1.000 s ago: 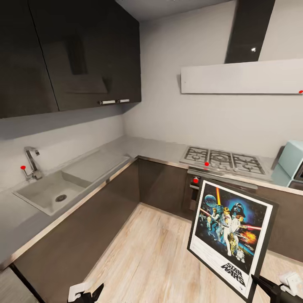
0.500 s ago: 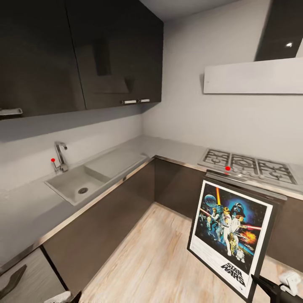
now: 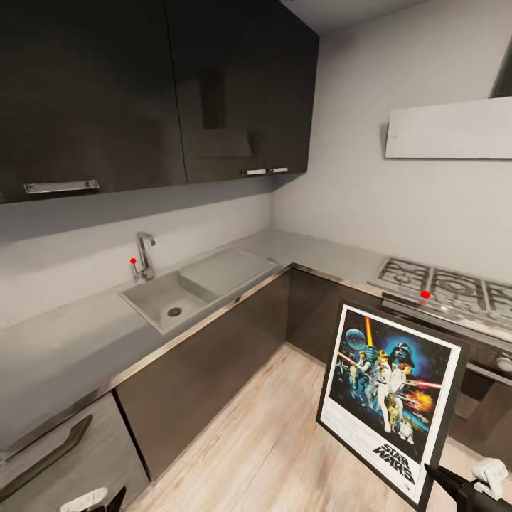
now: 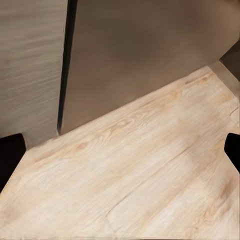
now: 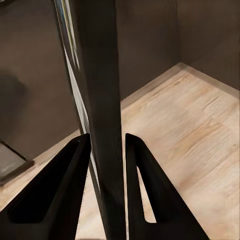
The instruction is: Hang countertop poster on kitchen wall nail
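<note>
The head camera looks forward and down into the kitchen corner, taking in the countertop (image 3: 313,252), the sink (image 3: 167,302) and the wooden floor (image 3: 263,441). The left wrist camera points down at the floor (image 4: 135,175), close to a cabinet front (image 4: 145,55). The right wrist camera sits very near the poster (image 5: 100,100), seen edge-on between the right gripper (image 5: 107,145) fingers. All three views share the floor, though which patch is hard to tell.

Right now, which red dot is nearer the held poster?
The dot on the gas hob, just above the poster; the other sits on the sink tap.
</note>
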